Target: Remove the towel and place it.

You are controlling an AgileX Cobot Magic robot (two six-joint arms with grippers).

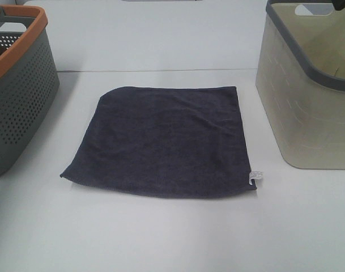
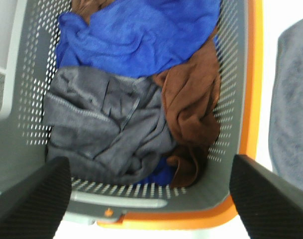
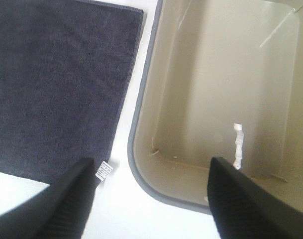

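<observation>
White table [image 1: 172,238] carries all. Towel [image 1: 164,148]: dark navy-grey terry, roughly square, spread flat between grey-orange basket [image 1: 19,85] and beige bin [image 1: 308,96]; far-left corner folded under. Small white tag [image 1: 255,177] at near-right corner. Left gripper [image 2: 151,199] spread wide, empty, over basket; right gripper [image 3: 151,199] parted, empty.

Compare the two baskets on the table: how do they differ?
The grey basket has perforated walls and an orange rim; the beige basket has solid walls with a grey rim. The grey basket holds crumpled cloths: blue, brown and grey; the beige basket looks empty in the right wrist view. The grey one stands left of the towel, the beige one right. Both stand upright, open-topped, on the table.
</observation>
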